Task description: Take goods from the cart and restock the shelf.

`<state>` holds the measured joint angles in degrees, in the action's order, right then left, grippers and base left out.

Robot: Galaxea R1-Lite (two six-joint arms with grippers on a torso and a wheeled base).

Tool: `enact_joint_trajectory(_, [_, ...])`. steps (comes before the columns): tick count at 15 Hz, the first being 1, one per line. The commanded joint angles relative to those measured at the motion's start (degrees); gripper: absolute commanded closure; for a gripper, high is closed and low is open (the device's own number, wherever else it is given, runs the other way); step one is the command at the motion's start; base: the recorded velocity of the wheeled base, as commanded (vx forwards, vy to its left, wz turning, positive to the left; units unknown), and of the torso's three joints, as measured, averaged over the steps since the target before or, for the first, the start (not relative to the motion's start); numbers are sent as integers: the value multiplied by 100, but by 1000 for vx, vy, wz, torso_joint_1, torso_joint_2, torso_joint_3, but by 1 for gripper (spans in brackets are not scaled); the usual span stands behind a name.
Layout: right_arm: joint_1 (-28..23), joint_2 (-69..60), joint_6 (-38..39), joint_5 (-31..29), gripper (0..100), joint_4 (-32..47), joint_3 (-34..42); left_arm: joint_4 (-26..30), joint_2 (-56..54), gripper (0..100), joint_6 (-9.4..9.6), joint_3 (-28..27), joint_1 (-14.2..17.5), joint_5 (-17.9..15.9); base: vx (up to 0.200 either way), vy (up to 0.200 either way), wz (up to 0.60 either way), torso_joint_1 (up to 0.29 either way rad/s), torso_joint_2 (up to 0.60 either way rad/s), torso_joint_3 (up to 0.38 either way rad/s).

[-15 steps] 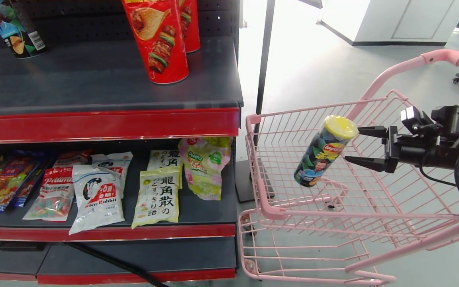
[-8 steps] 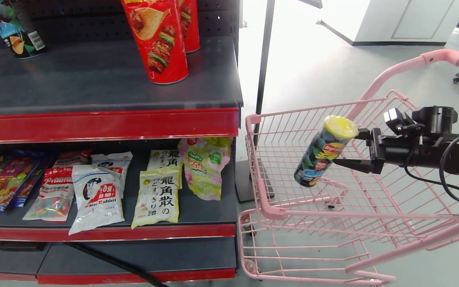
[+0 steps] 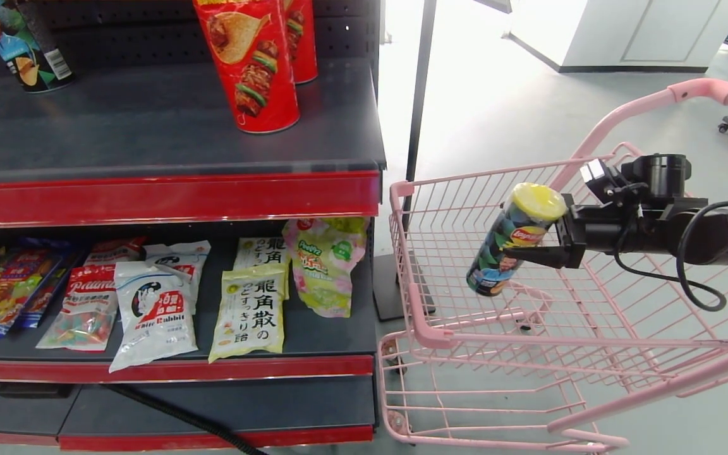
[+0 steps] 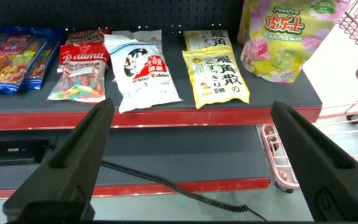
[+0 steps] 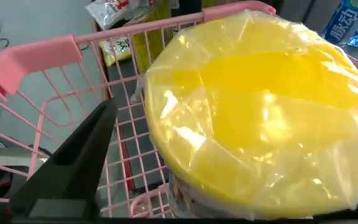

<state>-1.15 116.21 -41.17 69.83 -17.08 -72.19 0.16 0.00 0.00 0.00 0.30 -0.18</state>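
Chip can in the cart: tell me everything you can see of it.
The chip can is a tall tube with a dark green-and-blue printed wrap and a yellow lid under clear film. It stands tilted inside the pink cart, lid leaning toward the right gripper, whose open fingers straddle its upper part; whether they touch it is unclear.

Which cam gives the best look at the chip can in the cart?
Head view: the whole chip can leans in the pink cart, with the right gripper straddling it near the top. Right wrist view gives its yellow lid close up, little of the body. Left wrist view faces snack bags on the lower shelf.
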Motion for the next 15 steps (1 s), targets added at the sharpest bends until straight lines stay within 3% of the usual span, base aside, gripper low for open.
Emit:
enact_joint_trajectory(1, [79, 103, 21, 5, 0, 12, -164, 2, 0, 0, 0, 0, 5, 1, 0, 0, 0, 0, 0, 0])
enact_joint_trajectory(3, [115, 156, 47, 5, 0, 12, -269, 2, 9, 0, 0, 0, 5, 1, 0, 0, 0, 0, 0, 0])
enact_joint_trajectory(4, [123, 182, 74, 13, 100, 12, -295, 2, 0, 0, 0, 0, 5, 1, 0, 0, 0, 0, 0, 0])
enact_joint_trajectory(9, [123, 130, 83, -48, 100, 20, -348, 2, 9, 0, 0, 0, 5, 1, 0, 0, 0, 0, 0, 0])
enact_joint_trajectory(12, [115, -565, 276, -75, 100, 618, -401, 2, 9, 0, 0, 0, 5, 1, 0, 0, 0, 0, 0, 0])
enact_joint_trajectory(15, [123, -1092, 425, -180, 100, 671, -577, 2, 0, 0, 0, 0, 5, 1, 0, 0, 0, 0, 0, 0])
